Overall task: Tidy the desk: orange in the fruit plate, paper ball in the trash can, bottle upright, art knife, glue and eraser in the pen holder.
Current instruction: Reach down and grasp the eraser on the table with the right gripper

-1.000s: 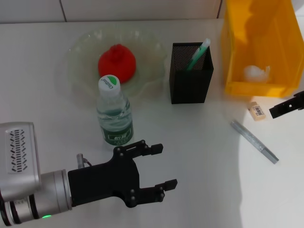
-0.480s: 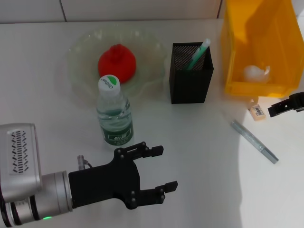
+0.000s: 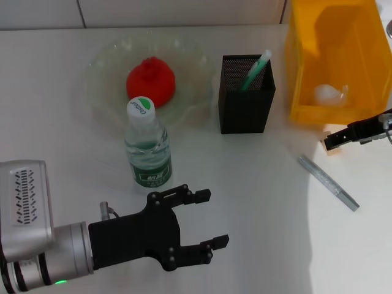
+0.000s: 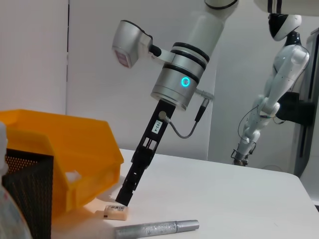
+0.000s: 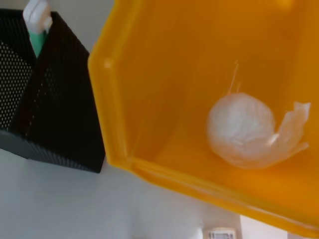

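White table [image 3: 257,202]: art knife [image 3: 327,182], eraser [image 4: 114,213], bottle [image 3: 147,150], pen holder [image 3: 246,103].

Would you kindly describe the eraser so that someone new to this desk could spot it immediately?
Start at the big yellow trash can on the robot's right. On the desk just in front of it, under the right gripper, lies the eraser. It is a tiny tan printed block, unlike the long grey art knife nearby.

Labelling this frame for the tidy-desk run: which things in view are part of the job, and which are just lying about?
Job:
orange in fruit plate
paper ball in trash can
bottle, upright
glue in pen holder
art knife, on desk
eraser, under right gripper

Lying about:
nothing on the desk; a second robot stands behind, left gripper idle.
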`<state>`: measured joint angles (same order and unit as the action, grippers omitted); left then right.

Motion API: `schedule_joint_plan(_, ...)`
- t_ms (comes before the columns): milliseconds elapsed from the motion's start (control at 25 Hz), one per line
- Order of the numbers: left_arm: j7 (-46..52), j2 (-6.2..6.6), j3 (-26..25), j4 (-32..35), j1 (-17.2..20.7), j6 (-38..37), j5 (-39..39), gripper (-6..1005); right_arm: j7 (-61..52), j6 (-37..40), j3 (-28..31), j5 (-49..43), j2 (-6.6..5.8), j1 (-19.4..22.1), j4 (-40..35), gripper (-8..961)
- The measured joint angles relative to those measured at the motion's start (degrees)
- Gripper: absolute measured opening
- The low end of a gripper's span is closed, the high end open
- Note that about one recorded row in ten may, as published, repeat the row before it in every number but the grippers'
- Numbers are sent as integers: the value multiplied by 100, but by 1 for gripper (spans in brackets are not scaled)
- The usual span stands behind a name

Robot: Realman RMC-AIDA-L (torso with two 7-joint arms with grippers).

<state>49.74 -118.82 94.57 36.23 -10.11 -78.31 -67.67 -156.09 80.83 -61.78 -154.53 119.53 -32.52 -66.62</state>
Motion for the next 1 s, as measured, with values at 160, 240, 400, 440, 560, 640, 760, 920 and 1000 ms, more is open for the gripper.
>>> schedule_joint_plan(160,0,0,-5,-53,-3,0,0,788,-70,-194,-146,42,0,-66,174,776)
schedule_joint_plan(240,0,0,-5,-53,-3,0,0,788,-87,-251,-180,42,-5,-119,283,774)
schedule_joint_plan(400,0,2,-5,-56,-4,0,-1,788,-96,-339,-268,42,-7,-229,492,769)
schedule_joint_plan(440,0,2,-5,-56,-4,0,-1,788,-99,-362,-289,42,-7,-246,525,768)
schedule_joint_plan(560,0,13,-35,-64,-8,-4,-24,788,-126,-388,-309,20,-7,-278,549,765)
schedule_joint_plan(640,0,17,-42,-64,1,-27,-31,788,-161,-392,-309,14,-6,-279,556,763)
schedule_joint_plan(760,0,18,-44,-64,6,-38,-36,788,-196,-393,-309,-1,-11,-281,556,760)
schedule_joint_plan(920,0,18,-39,-64,8,-40,-39,788,-203,-377,-308,-28,-20,-287,557,725)
schedule_joint_plan(1000,0,17,-25,-64,9,-42,-41,788,-208,-373,-309,-59,-21,-292,563,663)
